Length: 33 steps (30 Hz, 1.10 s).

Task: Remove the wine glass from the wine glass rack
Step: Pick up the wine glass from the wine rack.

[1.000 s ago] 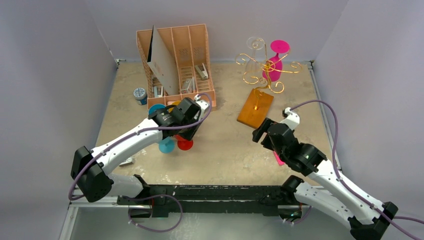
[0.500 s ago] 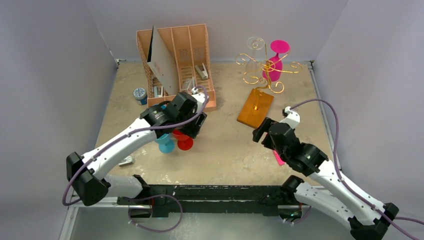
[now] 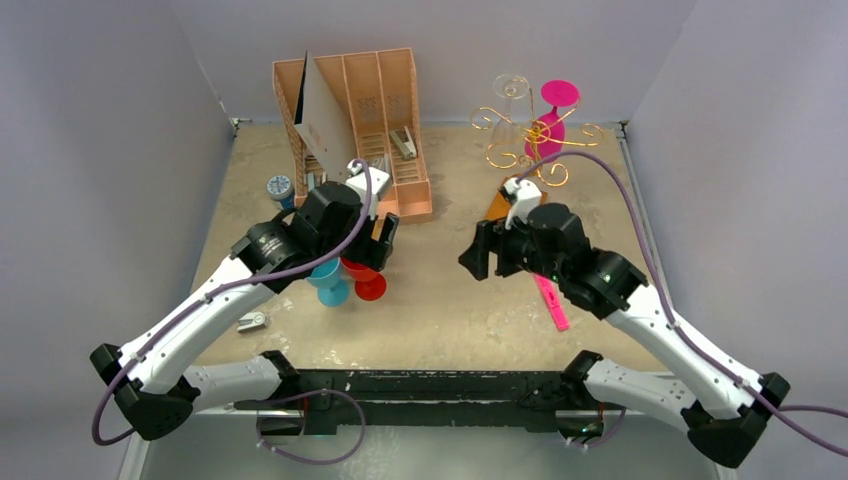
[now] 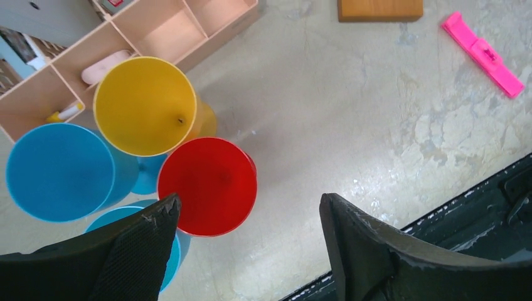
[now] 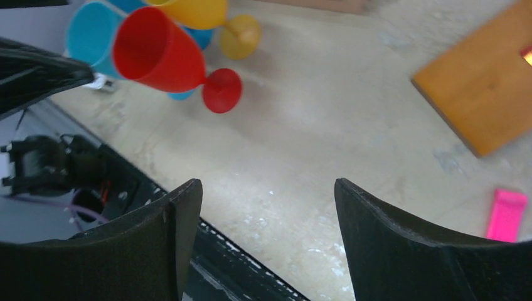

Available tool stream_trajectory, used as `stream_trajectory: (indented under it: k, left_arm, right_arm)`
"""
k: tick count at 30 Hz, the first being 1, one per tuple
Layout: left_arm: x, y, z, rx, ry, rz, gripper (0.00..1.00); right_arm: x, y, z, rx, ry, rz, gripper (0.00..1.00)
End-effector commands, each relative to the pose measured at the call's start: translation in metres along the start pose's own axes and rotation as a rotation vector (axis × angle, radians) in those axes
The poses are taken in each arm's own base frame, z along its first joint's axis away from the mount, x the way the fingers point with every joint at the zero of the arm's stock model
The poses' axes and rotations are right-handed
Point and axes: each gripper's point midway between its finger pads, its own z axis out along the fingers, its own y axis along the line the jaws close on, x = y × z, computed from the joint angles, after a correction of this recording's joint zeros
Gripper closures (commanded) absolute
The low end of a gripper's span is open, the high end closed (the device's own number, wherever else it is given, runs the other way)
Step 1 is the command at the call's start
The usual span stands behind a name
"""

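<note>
The pink glass (image 3: 546, 135) hangs foot up on the rack (image 3: 515, 158) at the far right of the table (image 3: 450, 300), with a clear glass (image 3: 508, 95) beside it. The right gripper (image 5: 266, 188) is spread wide and holds nothing, near the rack's base. The left gripper (image 4: 248, 210) is also spread and empty, above the red glass (image 4: 207, 185).

The tall wire wine glass rack (image 3: 520, 160) has curly gold arms and a flat orange-brown wooden base (image 5: 483, 81). On it are a magenta plastic wine glass (image 3: 548, 135) and a colourless clear wine glass (image 3: 508, 92). The plastic goblets are red (image 4: 210, 185), yellow (image 4: 144, 103) and blue (image 4: 56, 172). The tabletop (image 4: 351, 113) is mottled beige with pale blotches, the flat plastic bar (image 4: 482, 53) bright pink, the slotted file organiser (image 3: 390, 90) pink-tan. The fingers (image 4: 370, 251) are black and the arm cables (image 3: 620, 190) purple.
</note>
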Motion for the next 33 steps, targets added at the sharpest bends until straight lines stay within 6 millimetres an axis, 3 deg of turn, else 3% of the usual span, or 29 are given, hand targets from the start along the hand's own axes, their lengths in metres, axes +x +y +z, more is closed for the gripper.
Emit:
stream_trajectory:
  k: [1, 9, 14, 18, 22, 27, 33]
  left_arm:
    - [-0.022, 0.009, -0.02, -0.047, -0.093, -0.052, 0.19]
    - [-0.019, 0.016, -0.025, -0.08, -0.095, -0.082, 0.15]
    - [-0.014, 0.008, -0.027, -0.034, -0.069, -0.08, 0.14]
    - [-0.015, 0.006, -0.034, -0.016, -0.077, -0.089, 0.12]
    - [-0.015, 0.009, -0.04, -0.024, -0.091, -0.1, 0.11]
    - [-0.014, 0.011, -0.047, -0.031, -0.096, -0.108, 0.1]
    - [-0.016, 0.013, -0.05, -0.037, -0.104, -0.107, 0.09]
  right_arm:
    - [-0.027, 0.046, -0.012, -0.204, 0.035, -0.158, 0.21]
    - [-0.083, 0.065, -0.006, -0.159, 0.034, -0.177, 0.2]
    - [-0.129, 0.072, 0.003, -0.105, -0.035, -0.219, 0.18]
    - [-0.173, 0.062, 0.011, 0.003, -0.087, -0.252, 0.16]
    - [-0.21, 0.078, 0.008, -0.061, -0.165, -0.264, 0.14]
    - [-0.257, 0.035, 0.005, 0.081, -0.262, -0.165, 0.14]
    - [-0.308, -0.014, -0.016, 0.15, -0.394, -0.037, 0.14]
